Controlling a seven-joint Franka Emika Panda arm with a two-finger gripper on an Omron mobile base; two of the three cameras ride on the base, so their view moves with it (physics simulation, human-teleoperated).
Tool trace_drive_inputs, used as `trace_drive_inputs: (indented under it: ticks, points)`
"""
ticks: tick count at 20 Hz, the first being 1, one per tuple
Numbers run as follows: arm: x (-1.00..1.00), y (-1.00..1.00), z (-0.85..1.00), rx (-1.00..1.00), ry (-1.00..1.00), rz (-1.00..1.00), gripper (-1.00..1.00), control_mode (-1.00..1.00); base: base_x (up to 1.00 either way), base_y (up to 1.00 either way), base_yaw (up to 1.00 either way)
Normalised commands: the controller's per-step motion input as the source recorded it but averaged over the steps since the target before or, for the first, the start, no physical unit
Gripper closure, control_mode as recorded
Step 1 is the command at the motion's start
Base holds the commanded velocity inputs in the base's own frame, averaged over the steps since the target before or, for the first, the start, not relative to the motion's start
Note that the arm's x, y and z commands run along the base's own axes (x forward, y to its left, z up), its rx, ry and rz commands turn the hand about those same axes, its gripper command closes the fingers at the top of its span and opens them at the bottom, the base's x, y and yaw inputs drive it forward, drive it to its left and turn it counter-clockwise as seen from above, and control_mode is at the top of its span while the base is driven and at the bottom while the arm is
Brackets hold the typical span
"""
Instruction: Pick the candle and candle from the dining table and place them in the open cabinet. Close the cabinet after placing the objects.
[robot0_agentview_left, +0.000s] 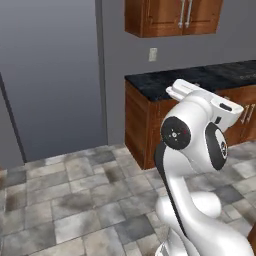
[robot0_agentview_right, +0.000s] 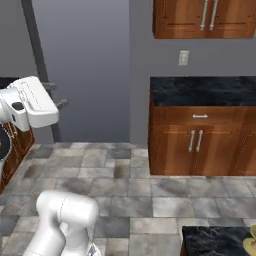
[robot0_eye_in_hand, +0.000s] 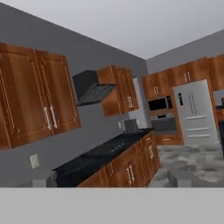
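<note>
White glossy arm (robot0_agentview_left: 195, 150), rounded dark joints, folded up over grey mottled stone-tile floor (robot0_agentview_left: 75, 200). Hand view: pincer (robot0_eye_in_hand: 111, 180) fingertips barely visible as blurry grey stubs at bottom edge, cannot tell if clenched or released; nothing seen between them. Up and left of the pincer: the cabinet (robot0_eye_in_hand: 37, 98), reddish-brown panelled wood, two doors, long vertical steel bar handles, doors look closed. Below it, black veined stone counter (robot0_eye_in_hand: 100, 155) on low wood cupboards (robot0_eye_in_hand: 131, 168). Ahead: dark slanted range hood (robot0_eye_in_hand: 92, 89), steel fridge (robot0_eye_in_hand: 194, 113). Right base view, bottom right corner: dining table (robot0_agentview_right: 215, 240) dark stone corner, yellow fruit (robot0_agentview_right: 251, 240) at the edge. Candles not visible.
</note>
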Motion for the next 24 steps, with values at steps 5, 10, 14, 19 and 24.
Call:
trace_drive_inputs:
  ticks: [5, 10, 14, 19, 24]
  points:
    - [0.00, 0.00, 0.00, 0.00, 0.00, 0.00, -1.00, 1.00, 0.00, 0.23, -0.68]
    - [0.00, 0.00, 0.00, 0.00, 0.00, 0.00, -1.00, 1.00, 0.01, 0.37, -0.64]
    - [0.00, 0.00, 0.00, 0.00, 0.00, 0.00, -1.00, 1.00, 0.03, 0.48, -0.60]
    - [0.00, 0.00, 0.00, 0.00, 0.00, 0.00, -1.00, 1.00, 0.02, 0.49, -0.59]
    - [0.00, 0.00, 0.00, 0.00, 0.00, 0.00, -1.00, 1.00, 0.19, 0.56, -0.57]
